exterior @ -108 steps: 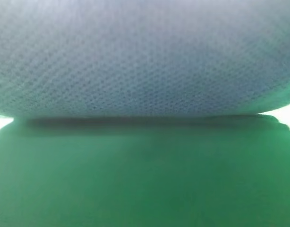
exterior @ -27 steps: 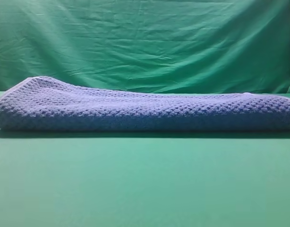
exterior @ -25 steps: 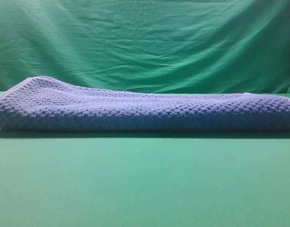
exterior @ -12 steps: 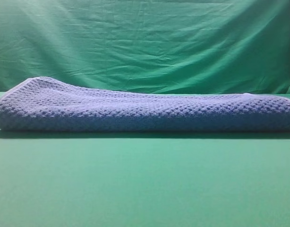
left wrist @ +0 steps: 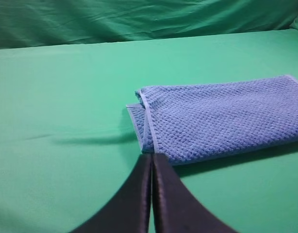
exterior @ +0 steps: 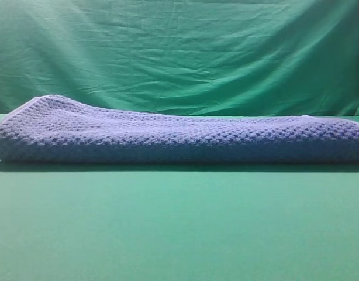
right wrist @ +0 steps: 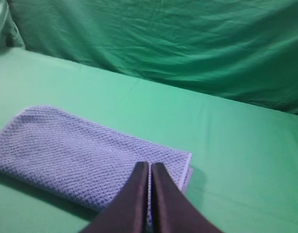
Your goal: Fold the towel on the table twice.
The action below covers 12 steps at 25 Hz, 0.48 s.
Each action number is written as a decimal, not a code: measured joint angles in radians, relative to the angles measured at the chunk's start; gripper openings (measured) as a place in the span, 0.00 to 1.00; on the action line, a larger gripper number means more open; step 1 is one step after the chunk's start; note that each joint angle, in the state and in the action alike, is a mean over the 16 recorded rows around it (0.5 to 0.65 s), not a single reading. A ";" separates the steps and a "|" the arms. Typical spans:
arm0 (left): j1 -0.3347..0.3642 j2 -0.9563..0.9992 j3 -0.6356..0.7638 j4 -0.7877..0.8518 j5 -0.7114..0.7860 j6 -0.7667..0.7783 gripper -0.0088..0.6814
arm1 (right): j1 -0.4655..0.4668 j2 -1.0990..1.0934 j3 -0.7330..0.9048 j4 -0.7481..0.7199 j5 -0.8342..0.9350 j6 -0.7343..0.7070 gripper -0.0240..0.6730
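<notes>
Presently, findings as follows.

Towel: the towel (exterior: 179, 140) lies flat on the table (exterior: 179, 228), a long blue-grey band running nearly the full width of the exterior view. Stacked layers show at its left end in the left wrist view (left wrist: 145, 124) — folded at least once.

Left gripper (left wrist: 152, 158): blades pressed together, nothing between them; tips seen just in front of the towel's near left corner, whether touching cannot be told.

Right gripper (right wrist: 149, 167): blades likewise together and empty, tips over the towel's top near its right end (right wrist: 185, 165); contact cannot be confirmed.

Backdrop: wrinkled green curtain (exterior: 179, 52) behind the table, clear of the work.

Step in hand: judged to be the end of the folding — the towel lies in a layered strip, so no further fold appears outstanding.

Next move calls for: nothing more; the towel stays as it is.

Risk: thick terry layers may slip apart if the towel is disturbed.
</notes>
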 joint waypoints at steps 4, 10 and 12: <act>0.000 -0.064 0.071 0.015 -0.032 -0.003 0.01 | 0.000 -0.086 0.097 0.022 -0.045 -0.017 0.03; 0.000 -0.102 0.170 0.018 -0.113 -0.005 0.01 | 0.000 -0.155 0.217 0.033 -0.121 -0.022 0.03; 0.000 -0.104 0.203 0.020 -0.144 -0.005 0.01 | 0.000 -0.163 0.254 0.034 -0.150 -0.023 0.03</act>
